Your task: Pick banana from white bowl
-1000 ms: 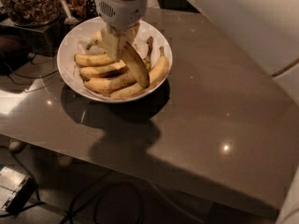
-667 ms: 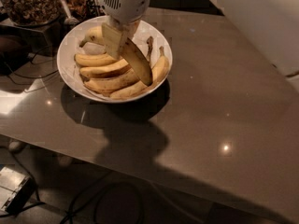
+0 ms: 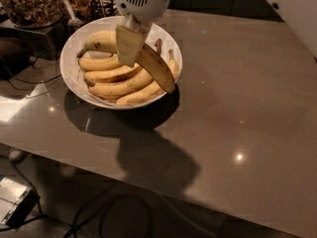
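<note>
The white, vented tool [image 3: 132, 58] hangs over the far side of the white bowl [image 3: 71, 78], its flat tan pad in front of the banana [image 3: 157, 69] and clamped on its middle. The thick, strongly curved, brown-flecked banana arcs out to both sides of the tool, its dark tip pointing down past the bowl's rim. Below the tool, shorter smooth yellow bananas [image 3: 119, 86] lie stacked in the glossy round bowl, which stands on the polished grey counter [image 3: 237, 108].
</note>
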Controlling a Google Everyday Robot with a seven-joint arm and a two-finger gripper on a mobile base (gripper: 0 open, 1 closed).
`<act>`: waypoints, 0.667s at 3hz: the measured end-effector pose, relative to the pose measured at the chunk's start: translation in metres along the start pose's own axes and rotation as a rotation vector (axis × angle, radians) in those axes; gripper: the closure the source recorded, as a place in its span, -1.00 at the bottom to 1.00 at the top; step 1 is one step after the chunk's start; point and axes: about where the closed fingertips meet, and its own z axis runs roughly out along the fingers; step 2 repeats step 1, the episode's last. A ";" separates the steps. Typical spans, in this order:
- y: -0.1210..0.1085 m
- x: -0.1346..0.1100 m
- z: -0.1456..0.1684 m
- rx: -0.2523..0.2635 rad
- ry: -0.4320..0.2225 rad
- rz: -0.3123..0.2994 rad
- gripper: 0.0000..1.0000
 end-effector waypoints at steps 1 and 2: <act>0.017 0.013 -0.016 -0.011 -0.011 -0.069 1.00; 0.017 0.013 -0.016 -0.011 -0.011 -0.069 1.00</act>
